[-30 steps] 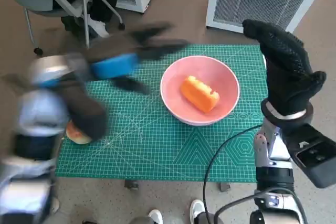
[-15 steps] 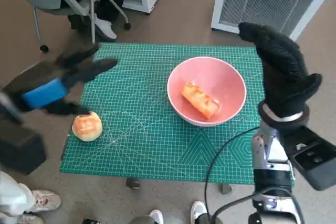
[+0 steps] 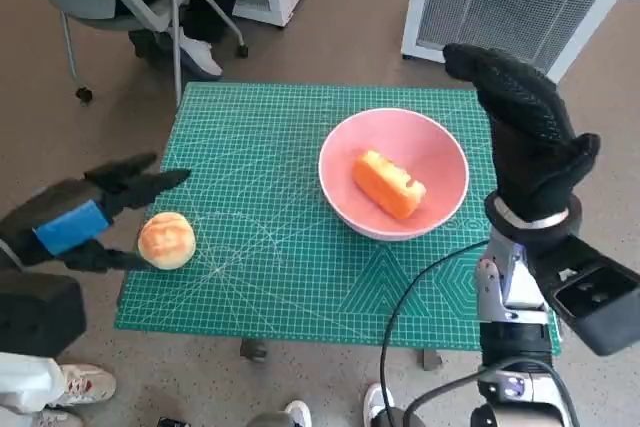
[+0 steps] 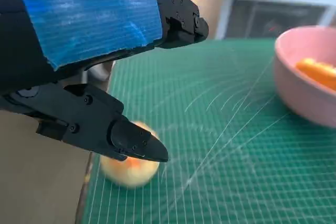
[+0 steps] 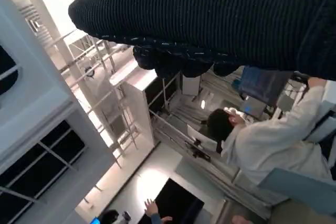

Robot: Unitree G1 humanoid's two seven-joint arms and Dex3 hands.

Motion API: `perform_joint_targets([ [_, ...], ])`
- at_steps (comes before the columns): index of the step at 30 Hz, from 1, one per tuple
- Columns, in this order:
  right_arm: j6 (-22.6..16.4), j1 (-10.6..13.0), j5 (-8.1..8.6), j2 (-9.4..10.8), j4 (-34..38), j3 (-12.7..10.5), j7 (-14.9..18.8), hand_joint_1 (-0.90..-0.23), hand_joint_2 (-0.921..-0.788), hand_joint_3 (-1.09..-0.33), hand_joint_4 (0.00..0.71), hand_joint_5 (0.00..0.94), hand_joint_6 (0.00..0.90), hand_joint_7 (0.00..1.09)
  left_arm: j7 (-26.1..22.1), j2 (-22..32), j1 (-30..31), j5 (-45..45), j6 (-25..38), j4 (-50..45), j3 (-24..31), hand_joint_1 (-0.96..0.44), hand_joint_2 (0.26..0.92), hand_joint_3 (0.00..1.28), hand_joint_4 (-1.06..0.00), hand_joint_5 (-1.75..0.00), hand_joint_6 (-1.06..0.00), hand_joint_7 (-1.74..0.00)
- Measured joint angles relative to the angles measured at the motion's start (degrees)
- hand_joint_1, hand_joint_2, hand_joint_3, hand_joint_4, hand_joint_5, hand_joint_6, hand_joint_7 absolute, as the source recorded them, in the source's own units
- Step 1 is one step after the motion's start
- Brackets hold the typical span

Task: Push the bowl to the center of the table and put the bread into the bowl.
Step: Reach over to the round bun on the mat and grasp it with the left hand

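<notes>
Your left hand (image 3: 85,215) swung back to the table's left edge, fingers apart near the bun (image 3: 166,240), while the bowl (image 3: 440,162) already held one bread (image 3: 390,184).

We can read no text, label or number anywhere; the green mat (image 3: 300,247) carries only grid lines and geometric patterns.

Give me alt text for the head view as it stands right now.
A pink bowl holding an orange bread piece sits on a green cutting mat. The left robot hand spreads open beside a round bun at the mat's edge; the gloved right robot hand is raised beside the bowl.
</notes>
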Motion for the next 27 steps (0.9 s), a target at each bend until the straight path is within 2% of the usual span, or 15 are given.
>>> perform_joint_targets([
  [7, 0.6, -0.6, 0.28, 0.0, 0.3, -0.1, 1.2, -0.554, -0.921, -0.838, -0.001, 0.427, -0.001, 0.63, 0.3, -0.8, -0.3, 2.3, 4.3, 0.3, -4.1, -0.16, 0.829, 0.00, -0.30, -0.02, -0.41, -0.05],
  [12, 1.1, -0.9, 0.53, -0.1, 0.3, -0.1, 1.8, -0.555, -0.921, -0.839, -0.001, 0.427, -0.001, 0.63, 0.5, -2.0, -1.6, 4.1, 5.1, 4.2, -8.1, -0.14, 0.833, 0.00, -0.36, -0.02, -0.47, -0.06],
  [15, 1.3, -0.9, 0.86, -0.2, 0.3, -0.2, 2.1, -0.555, -0.921, -0.840, -0.001, 0.427, -0.001, 0.63, 1.0, -2.9, -2.8, 5.2, 5.0, 7.3, -10.2, -0.12, 0.840, 0.01, -0.43, -0.04, -0.51, -0.08],
  [18, 1.5, -0.9, 0.89, -0.4, 0.2, -0.4, 2.1, -0.552, -0.921, -0.841, -0.001, 0.427, -0.001, 0.63, 2.8, -4.0, -4.8, 7.3, 3.3, 11.7, -12.7, -0.09, 0.865, 0.01, -0.57, -0.07, -0.61, -0.13],
  [19, 1.5, -0.9, 0.89, -0.4, 0.1, -0.4, 2.1, -0.551, -0.921, -0.843, -0.001, 0.427, -0.001, 0.63, 3.5, -4.2, -5.5, 8.1, 2.7, 13.4, -13.5, -0.07, 0.875, 0.01, -0.62, -0.08, -0.64, -0.16],
  [20, 1.6, -0.9, 0.88, -0.5, 0.1, -0.4, 2.1, -0.551, -0.921, -0.843, -0.001, 0.427, -0.001, 0.63, 4.3, -4.5, -6.1, 9.1, 2.1, 15.1, -14.3, -0.13, 0.884, 0.04, -0.66, -0.10, -0.63, -0.39],
  [21, 1.6, -0.9, 0.88, -0.5, 0.0, -0.4, 2.1, -0.550, -0.921, -0.844, -0.001, 0.427, -0.001, 0.63, 5.2, -4.8, -6.7, 9.9, 1.3, 16.6, -15.0, -0.21, 0.897, 0.09, -0.68, -0.20, -0.60, -0.74],
  [22, 1.7, -0.9, 0.87, -0.6, -0.1, -0.5, 2.1, -0.550, -0.921, -0.845, -0.001, 0.427, -0.001, 0.63, 6.1, -5.1, -7.3, 10.7, 0.4, 18.0, -15.6, -0.13, 0.906, 0.12, -0.63, -0.59, -0.58, -0.94],
  [23, 1.7, -0.9, 0.87, -0.7, -0.2, -0.5, 2.1, -0.550, -0.921, -0.845, -0.001, 0.427, -0.001, 0.63, 6.9, -5.3, -7.9, 11.3, -0.3, 19.2, -16.1, -0.09, 0.911, 0.14, -0.59, -0.84, -0.56, -1.08],
  [25, 1.8, -0.9, 0.85, -1.0, -0.4, -0.5, 2.1, -0.550, -0.921, -0.845, -0.001, 0.427, -0.001, 0.63, 8.7, -5.7, -9.1, 12.4, -2.0, 21.6, -17.0, -0.04, 0.916, 0.14, -0.58, -1.05, -0.56, -1.17],
  [27, 1.9, -0.9, 0.85, -1.1, -0.5, -0.5, 2.1, -0.549, -0.921, -0.845, -0.001, 0.427, -0.001, 0.63, 10.3, -5.8, -10.4, 13.4, -3.6, 23.7, -17.6, -0.02, 0.918, 0.13, -0.60, -1.14, -0.57, -1.19],
])
